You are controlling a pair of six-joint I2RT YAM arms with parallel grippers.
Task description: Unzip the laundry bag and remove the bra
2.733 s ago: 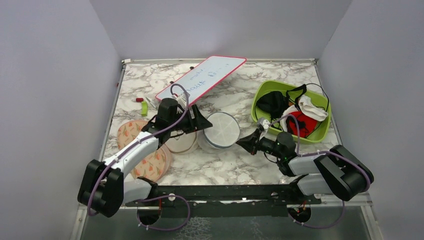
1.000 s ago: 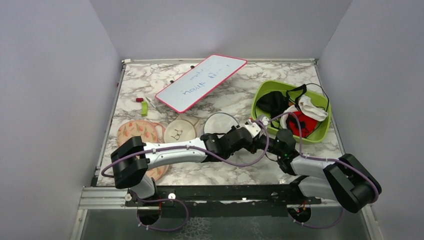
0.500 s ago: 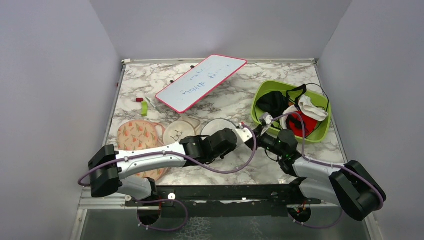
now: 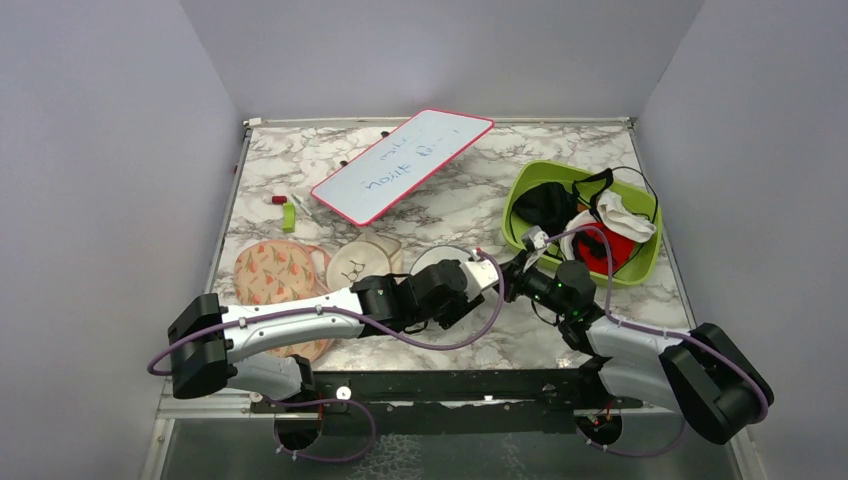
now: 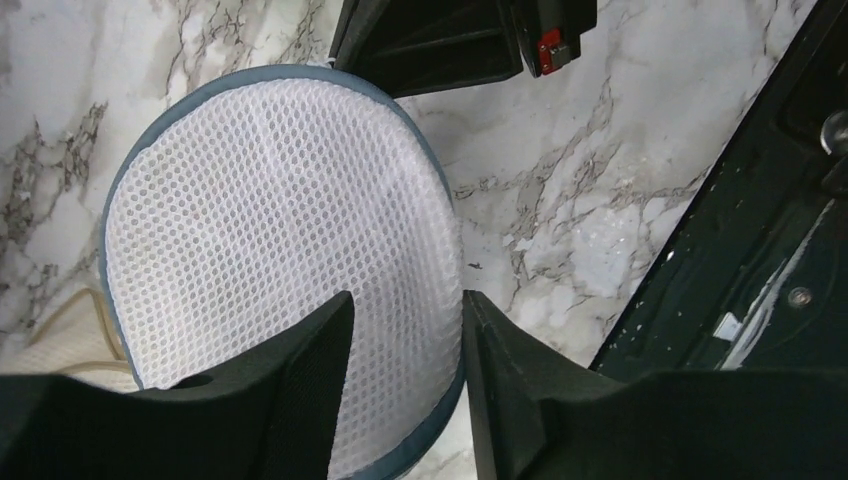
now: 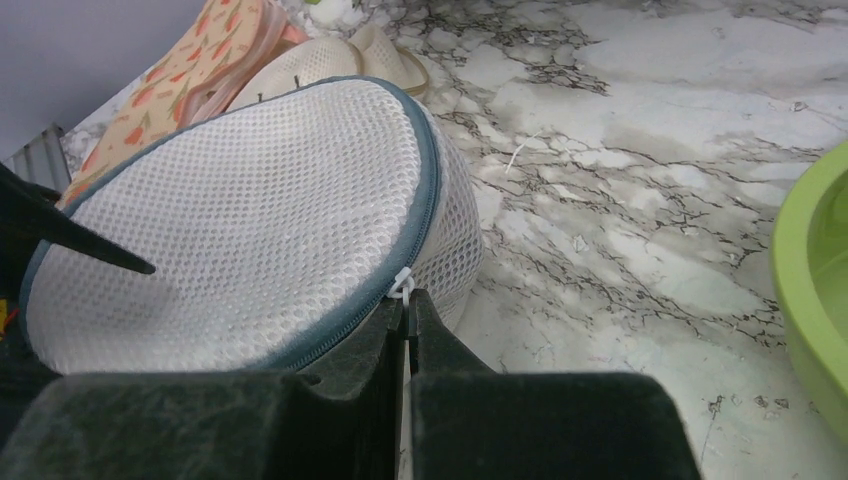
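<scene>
The laundry bag (image 4: 437, 256), a white mesh drum with a blue-grey zip line, lies at the table's middle, largely under my left arm. Its round face fills the left wrist view (image 5: 270, 230) and the right wrist view (image 6: 230, 210). My left gripper (image 4: 460, 280) straddles the bag's near rim (image 5: 405, 320), one finger on the mesh face and one outside, its fingers apart. My right gripper (image 4: 510, 270) is shut on the small white zip pull (image 6: 404, 287) at the bag's right rim (image 6: 407, 300). The bra is hidden; no maroon fabric shows.
A green bin (image 4: 520, 195) with black, red and white garments stands right of the bag; its rim shows in the right wrist view (image 6: 815, 260). A beige pouch (image 4: 358, 265) and a peach floral pouch (image 4: 272, 272) lie left. A whiteboard (image 4: 400, 165) lies at the back.
My left arm swung from the bag's left side across its front, reached far right, then drew back onto the bag's near rim. My right gripper stayed shut at the bag's right rim.
</scene>
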